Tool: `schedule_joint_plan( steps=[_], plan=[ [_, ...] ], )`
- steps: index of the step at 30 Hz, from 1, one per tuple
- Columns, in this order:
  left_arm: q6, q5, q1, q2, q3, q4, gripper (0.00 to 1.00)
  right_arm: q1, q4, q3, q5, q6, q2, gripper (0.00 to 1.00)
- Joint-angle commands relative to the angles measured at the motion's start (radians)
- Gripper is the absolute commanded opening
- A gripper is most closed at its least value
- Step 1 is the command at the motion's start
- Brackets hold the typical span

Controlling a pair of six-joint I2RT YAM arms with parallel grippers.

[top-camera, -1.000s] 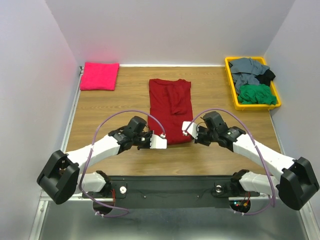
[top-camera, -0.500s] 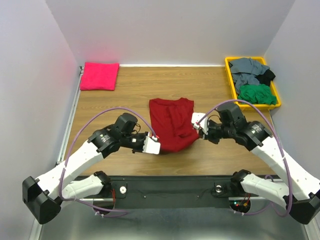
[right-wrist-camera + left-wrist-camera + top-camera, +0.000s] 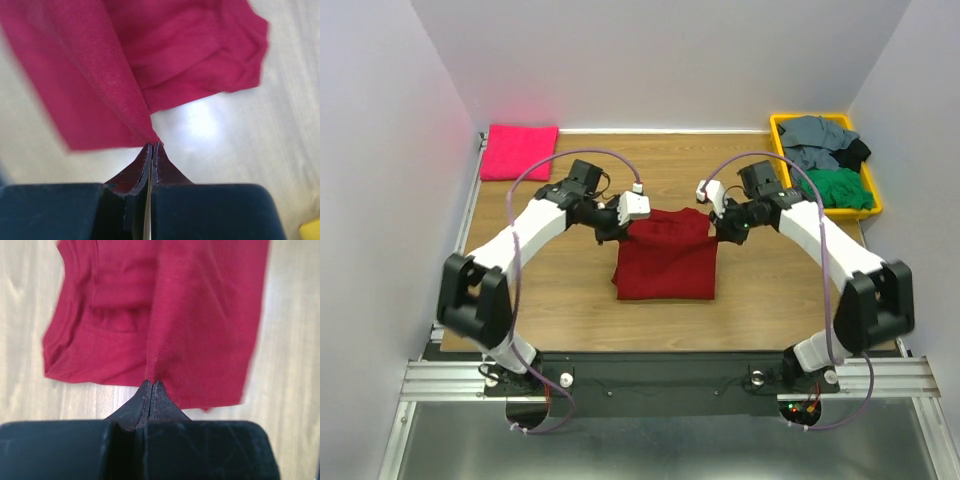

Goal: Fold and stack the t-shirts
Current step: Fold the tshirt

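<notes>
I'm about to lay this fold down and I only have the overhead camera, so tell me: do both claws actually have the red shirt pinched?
Observer: The left one does. Its wrist camera shows the left claw shut, with an edge of the dark red t-shirt nipped right at its tip.
Operator: And the right one?
Observer: The right claw is shut too, and the cloth is drawn to a point where it enters the jaws.
Operator: Is the held layer clear of the rest?
Observer: From the right wrist, the held layer rises above a rumpled lower layer, with bare wooden table showing beside it.
</notes>
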Motion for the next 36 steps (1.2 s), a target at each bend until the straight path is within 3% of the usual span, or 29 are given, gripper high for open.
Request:
schedule_joint_plan(
  steps=[1,7,11,16,21,24,25,26,27,28,29,30,32,36],
  plan=[
    [-0.050,0.004,0.019,0.113,0.072,0.058,0.00,-0.046,0.091,0.062,-0.075,-0.103,0.128,0.01],
    [-0.109,-0.033,0.048,0.345,0.107,0.131,0.00,-0.046,0.159,0.080,-0.105,-0.055,0.349,0.00],
    [-0.107,-0.028,0.054,0.387,0.083,0.117,0.01,-0.046,0.166,0.085,-0.104,0.005,0.417,0.01],
    [-0.098,0.027,0.053,0.316,-0.030,0.092,0.01,-0.026,0.162,0.020,-0.122,0.058,0.354,0.01],
    [-0.071,0.090,0.048,0.180,-0.130,0.030,0.01,0.026,0.097,-0.096,-0.161,0.104,0.181,0.00],
    [-0.057,0.095,0.047,0.105,-0.165,0.000,0.08,0.031,0.032,-0.078,-0.159,0.146,0.136,0.01],
    [-0.051,0.082,0.050,0.069,-0.170,-0.001,0.19,0.031,0.018,-0.060,-0.136,0.166,0.133,0.05],
    [-0.044,0.078,0.050,0.054,-0.172,-0.009,0.25,0.029,-0.011,-0.040,-0.112,0.175,0.135,0.28],
    [-0.040,0.078,0.050,0.040,-0.167,-0.021,0.30,0.028,-0.024,0.018,-0.090,0.177,0.142,0.38],
    [-0.035,0.073,0.048,0.026,-0.164,-0.020,0.36,0.022,-0.031,0.046,-0.066,0.183,0.148,0.44],
    [-0.035,0.070,0.048,-0.004,-0.159,-0.015,0.47,0.014,-0.036,0.074,-0.066,0.189,0.158,0.50],
    [-0.038,0.070,0.047,-0.018,-0.146,0.000,0.50,-0.001,-0.038,0.138,-0.082,0.195,0.184,0.57],
    [-0.064,0.081,0.039,-0.044,-0.130,0.038,0.56,-0.008,-0.038,0.199,-0.105,0.203,0.220,0.58],
    [-0.086,0.058,-0.030,-0.026,-0.092,0.138,0.57,-0.008,-0.035,0.348,-0.220,0.238,0.386,0.56]
  ],
)
